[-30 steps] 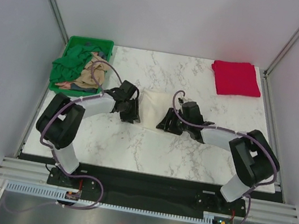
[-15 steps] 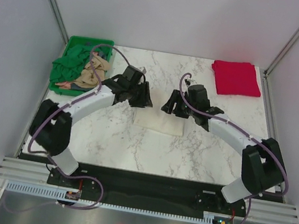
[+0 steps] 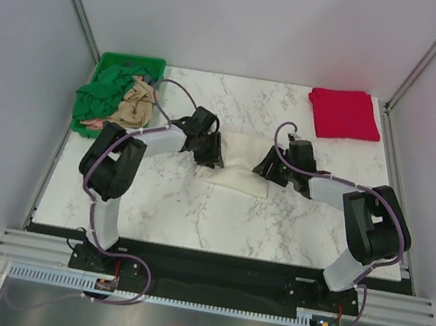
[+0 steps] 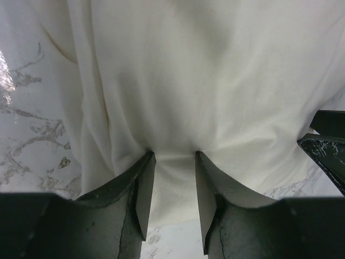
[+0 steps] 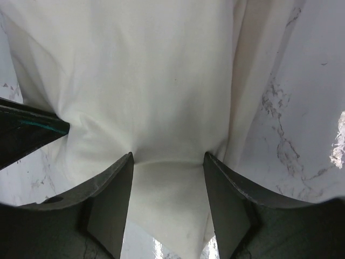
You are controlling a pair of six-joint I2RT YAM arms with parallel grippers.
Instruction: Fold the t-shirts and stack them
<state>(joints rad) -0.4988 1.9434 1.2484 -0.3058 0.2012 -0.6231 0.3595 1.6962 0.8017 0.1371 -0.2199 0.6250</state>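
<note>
Both arms are down low at mid-table, one at each end of the cream-white t-shirt [image 3: 238, 168]. It lies folded into a compact rectangle on the marble table [image 3: 193, 209], between the two wrists.

Left gripper [image 4: 171, 189] first: its fingers [image 4: 141, 189] stand partway apart, and the gap is empty, with the cream cloth lying beneath it. Creases run out from both tips and the fabric puckers right where they touch, but they only rest on the shirt's left end, not holding it. The near hem shows just under the jaws, with bare marble below it.

Over to the right gripper [image 5: 168, 199]: its fingers [image 5: 110, 205] sit noticeably wider, and the cloth again lies beneath them. The folds gather toward both tips, but it rests open on the shirt's right end, holding nothing. A dark tip of the opposite gripper pokes into the edge of each wrist view.

At the far right corner the red t-shirt [image 3: 343, 114] sits folded flat, well apart. Far left, the green crate [image 3: 155, 63] holds a crumpled green t-shirt [image 3: 100, 93] and a tan t-shirt [image 3: 133, 104].
</note>
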